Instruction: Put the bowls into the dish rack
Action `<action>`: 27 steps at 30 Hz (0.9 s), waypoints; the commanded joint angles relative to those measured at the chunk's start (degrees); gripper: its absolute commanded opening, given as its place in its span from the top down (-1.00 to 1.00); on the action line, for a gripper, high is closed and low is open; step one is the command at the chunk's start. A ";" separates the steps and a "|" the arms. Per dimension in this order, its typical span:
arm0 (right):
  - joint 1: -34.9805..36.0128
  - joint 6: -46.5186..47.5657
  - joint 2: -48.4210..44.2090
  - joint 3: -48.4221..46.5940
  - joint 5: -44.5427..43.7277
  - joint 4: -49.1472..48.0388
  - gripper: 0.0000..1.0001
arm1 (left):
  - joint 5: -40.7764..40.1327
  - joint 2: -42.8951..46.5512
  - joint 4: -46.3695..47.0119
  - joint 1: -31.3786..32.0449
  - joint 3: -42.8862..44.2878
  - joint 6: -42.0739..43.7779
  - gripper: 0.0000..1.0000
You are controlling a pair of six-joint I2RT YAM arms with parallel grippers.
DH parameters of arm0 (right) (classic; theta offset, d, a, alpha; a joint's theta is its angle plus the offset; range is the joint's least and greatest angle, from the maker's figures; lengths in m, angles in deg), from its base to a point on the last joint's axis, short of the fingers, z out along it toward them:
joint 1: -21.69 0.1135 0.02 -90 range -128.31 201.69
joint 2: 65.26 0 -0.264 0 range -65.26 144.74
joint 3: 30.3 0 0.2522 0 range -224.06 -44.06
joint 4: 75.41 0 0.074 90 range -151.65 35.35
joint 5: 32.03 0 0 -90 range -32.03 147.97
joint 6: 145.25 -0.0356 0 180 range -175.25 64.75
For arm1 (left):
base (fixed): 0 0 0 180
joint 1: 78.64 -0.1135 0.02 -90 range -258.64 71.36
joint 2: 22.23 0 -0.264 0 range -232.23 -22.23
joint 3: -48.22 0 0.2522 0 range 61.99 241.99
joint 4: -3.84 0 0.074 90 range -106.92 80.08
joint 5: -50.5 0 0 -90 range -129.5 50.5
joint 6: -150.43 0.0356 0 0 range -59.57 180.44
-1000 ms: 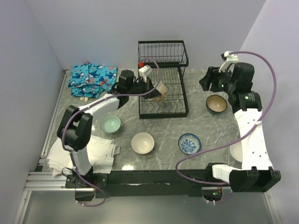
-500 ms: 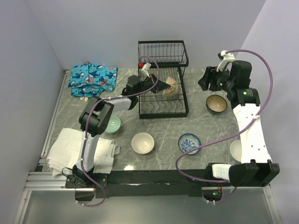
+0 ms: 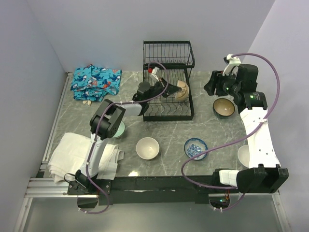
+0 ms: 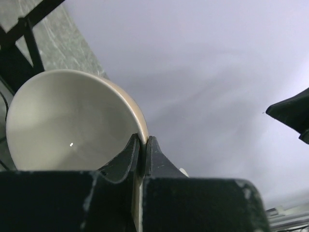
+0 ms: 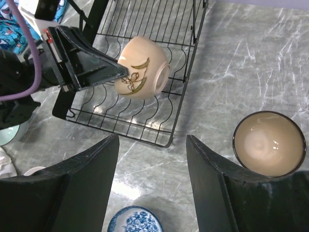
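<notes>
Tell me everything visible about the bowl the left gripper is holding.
It is a cream bowl, seemingly glazed ceramic, plain pale inside, with a brown and green leaf sprig painted outside and a small foot ring. Empty and tipped on its side, it hangs over the wire dish rack. The left gripper is shut on its rim; whether it touches the wires is unclear.

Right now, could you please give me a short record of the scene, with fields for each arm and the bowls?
left fingers: shut on the rim of the cream leaf-painted bowl, tipped sideways over the dish rack
right fingers: open, holding nothing, near the brown-rimmed bowl
rack contents: no other bowl seen inside
on table: pale green bowl, cream-white bowl, blue-and-white bowl, white bowl partly under the right arm
</notes>
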 commanded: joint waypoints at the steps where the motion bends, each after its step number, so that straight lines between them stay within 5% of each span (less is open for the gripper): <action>1: -0.46 0.43 0.76 -1.34 0.29 -0.76 -0.30 | -3.83 4.17 9.73 0.27 -1.47 -4.60 0.98; 9: -0.46 0.44 2.52 -3.10 0.99 -0.76 -0.29 | -16.47 4.02 6.39 5.01 1.85 0.94 0.98; 19: -0.46 -0.71 2.00 -1.34 1.69 -2.08 -0.27 | -13.33 -5.21 9.73 6.69 12.49 0.42 0.98; 27: -0.55 -0.80 -0.11 1.55 1.43 -3.39 -0.27 | -4.36 -6.54 15.71 3.88 12.24 -4.51 0.98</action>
